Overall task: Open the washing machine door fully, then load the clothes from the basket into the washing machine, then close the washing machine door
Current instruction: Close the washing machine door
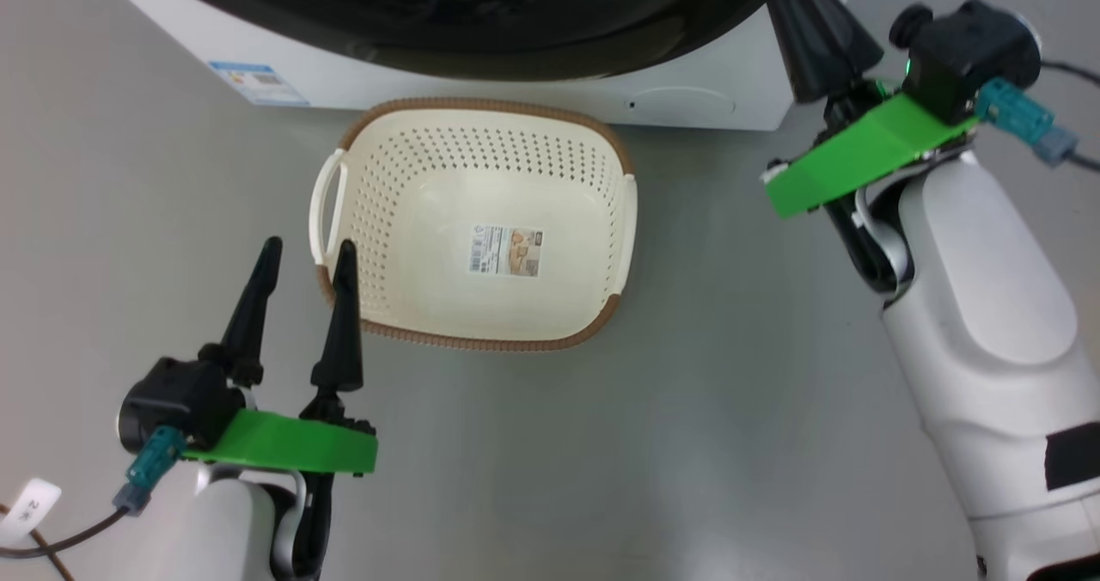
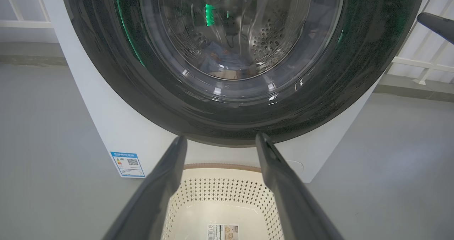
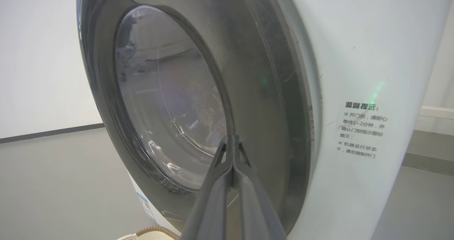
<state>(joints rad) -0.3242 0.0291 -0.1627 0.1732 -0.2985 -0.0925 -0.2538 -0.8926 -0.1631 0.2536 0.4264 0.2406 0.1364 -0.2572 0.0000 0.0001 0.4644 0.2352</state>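
The washing machine (image 1: pixel 713 65) stands at the far side, its door (image 1: pixel 516 44) lying flat against its front. Through the door (image 2: pixel 319 101) glass I see blue clothes (image 2: pixel 217 57) in the steel drum. The basket (image 1: pixel 481 130) sits on the floor before the machine, holding nothing but a sticker on its bottom. My left gripper (image 1: pixel 307 250) is open at the basket's left handle, fingers pointing at the machine. My right gripper (image 3: pixel 231 137) is shut, its tips close by the door (image 3: pixel 262 91) at the edge of the glass, with nothing held.
Grey floor (image 1: pixel 687 409) surrounds the basket on all sides but the far one. A blue label (image 1: pixel 258 82) marks the machine's lower left corner. A printed notice (image 3: pixel 361 131) is stuck on the machine's front. My right forearm (image 1: pixel 988 306) stands right of the basket.
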